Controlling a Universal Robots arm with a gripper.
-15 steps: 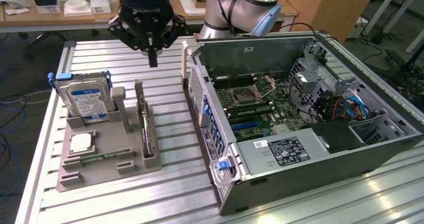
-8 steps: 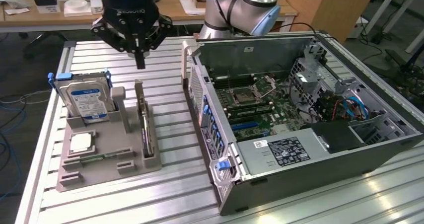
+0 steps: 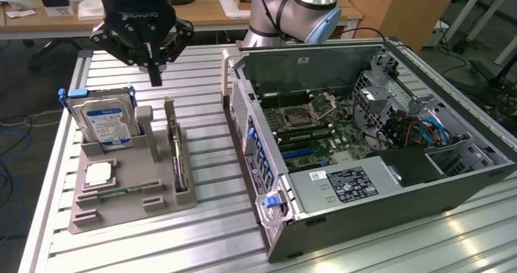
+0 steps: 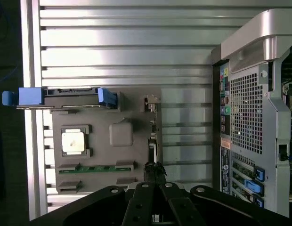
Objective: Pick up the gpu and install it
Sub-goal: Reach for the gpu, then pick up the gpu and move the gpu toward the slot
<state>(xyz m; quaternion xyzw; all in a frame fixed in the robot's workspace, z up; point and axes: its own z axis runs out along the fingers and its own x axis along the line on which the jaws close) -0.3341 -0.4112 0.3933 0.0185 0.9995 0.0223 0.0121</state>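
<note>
While jaws hang closed (nothing held) above one gpu [image 3: 173, 149], one hard drive [image 3: 105, 123] stands nearby.

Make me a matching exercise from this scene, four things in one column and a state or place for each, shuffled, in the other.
1 hard drive
2 gpu
3 processor chip
4 gripper

A lying flat in the grey holder
B shut, above the table
C upright, blue-white label showing
D on edge in the holder slot nearest the computer case

Pairs: 1-C, 2-D, 3-A, 4-B
</note>
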